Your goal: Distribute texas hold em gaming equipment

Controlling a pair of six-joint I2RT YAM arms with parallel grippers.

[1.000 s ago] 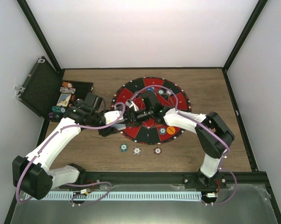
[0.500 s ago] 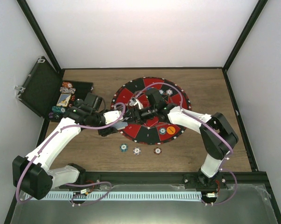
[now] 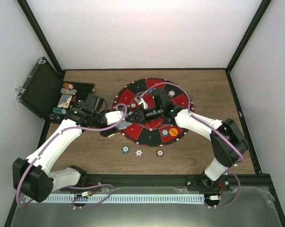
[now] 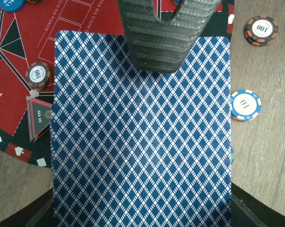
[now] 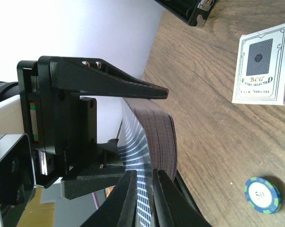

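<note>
Over the near-left rim of the round mat, the right gripper has just snapped closed; a second ago its jaws stood spread, and they are now pressed together on the edge of a single blue-backed card at the face of the deck. The left gripper has not shifted, its jaws clamped across the deck and holding it flat above the mat's edge. In the overhead view the right arm's elbow has swung outward while its wrist stays at the deck. The close appears to mark the start of a deal, with one card about to be drawn off and carried to a seat on the mat. Three chips lie in a row on the table below the mat; the card box sits beside the open case.
</note>
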